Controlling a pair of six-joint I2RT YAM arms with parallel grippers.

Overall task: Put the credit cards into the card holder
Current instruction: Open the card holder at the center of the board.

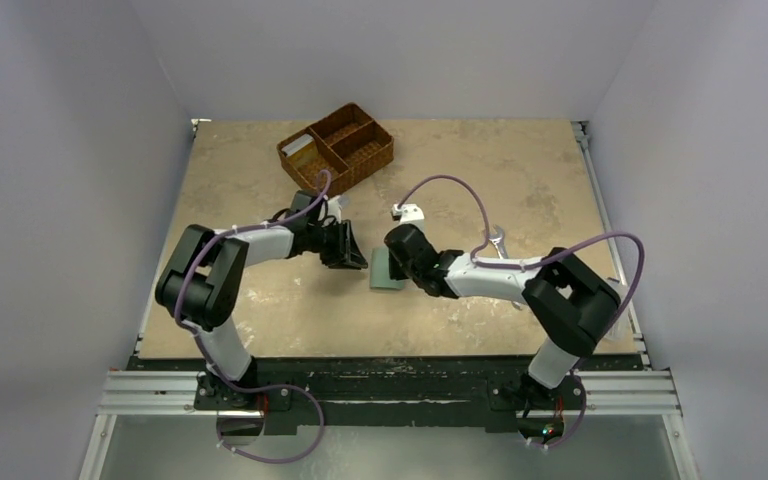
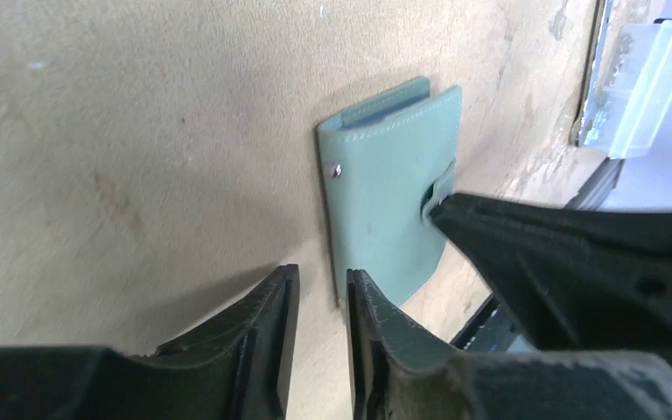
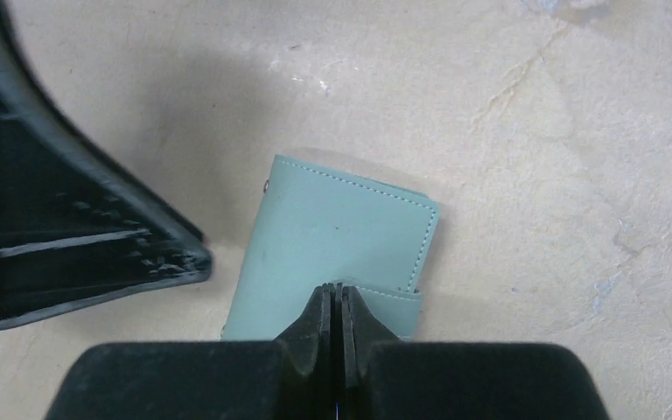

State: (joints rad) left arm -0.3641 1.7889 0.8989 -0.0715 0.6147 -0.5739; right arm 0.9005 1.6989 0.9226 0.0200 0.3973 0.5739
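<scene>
The card holder [image 1: 385,270] is a teal wallet lying folded shut on the table between my two grippers; it also shows in the left wrist view [image 2: 385,201] and the right wrist view [image 3: 332,245]. My right gripper [image 3: 335,289] is shut, and its tips rest on the wallet's closure tab [image 3: 394,302]. My left gripper [image 2: 322,280] is open by a narrow gap and empty, low over the table just left of the wallet's edge. A white card [image 1: 298,146] lies in the basket's left compartment. I see no other cards.
A brown wicker basket [image 1: 338,145] with three compartments stands at the back. A silver wrench [image 1: 498,240] lies behind the right arm. A clear plastic box [image 2: 647,87] sits at the table's right edge.
</scene>
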